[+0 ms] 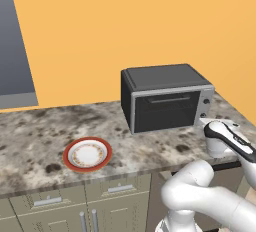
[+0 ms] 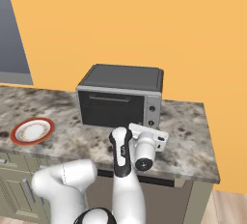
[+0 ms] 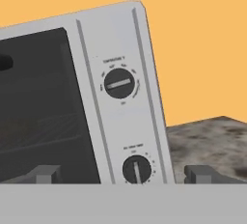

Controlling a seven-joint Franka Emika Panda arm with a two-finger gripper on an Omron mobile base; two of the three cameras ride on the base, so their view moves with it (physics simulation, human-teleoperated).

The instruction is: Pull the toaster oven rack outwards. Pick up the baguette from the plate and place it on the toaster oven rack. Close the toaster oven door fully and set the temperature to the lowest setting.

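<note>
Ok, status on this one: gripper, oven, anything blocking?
Gripper open, empty, facing the control strip knobs. Toaster oven door shut; plate bare, no baguette on it. Nothing between gripper and knobs.

Small print rings the two knobs (image 3: 119,83) on the toaster oven (image 3: 72,97) control strip, too blurred to read.

One toaster oven (image 1: 165,97) with two knobs (image 3: 119,83), one plate (image 1: 87,154), one marbled counter (image 1: 35,141).
</note>
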